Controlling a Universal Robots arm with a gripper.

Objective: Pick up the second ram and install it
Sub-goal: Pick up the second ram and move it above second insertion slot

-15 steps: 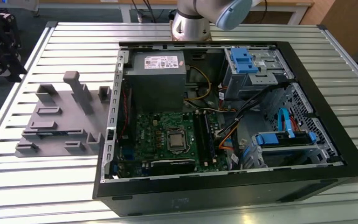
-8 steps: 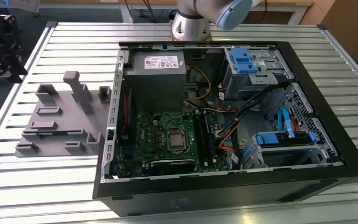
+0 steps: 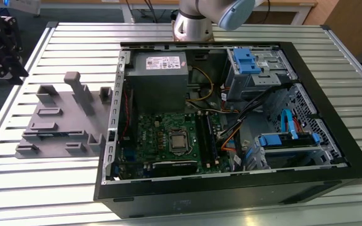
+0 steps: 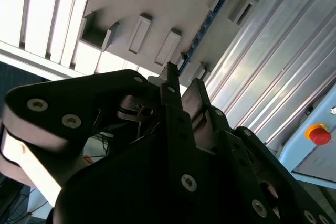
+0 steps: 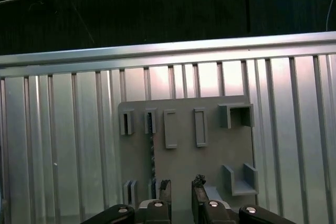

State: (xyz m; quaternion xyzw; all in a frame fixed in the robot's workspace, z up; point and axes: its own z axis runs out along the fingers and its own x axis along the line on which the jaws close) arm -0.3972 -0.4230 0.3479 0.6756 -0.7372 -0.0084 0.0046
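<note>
A slatted aluminium table carries everything, with dark floor beyond its far edge. The second ram stands on its long edge in the grey holder plate, caught at each end by narrow clips, so in the first wrist view it reads as a thin dark line across the plate. I judge it light and stiff but fragile. It is a bare board with chips and edge contacts, best pinched across its flat faces near mid-length and lifted straight so it does not bind in the clips. The gripper hangs over the plate with its two fingers spread and nothing between them. Their tips appear near one end of the ram, beside it rather than around it. The plate's other pockets, several narrow slots and two wide bays, look empty. On the exterior view's right of the plate lies the open computer case. It holds the grey power-supply box, the green motherboard, blue-latched drive cages and loose cables. Whether its memory slots hold a stick I cannot tell.
</note>
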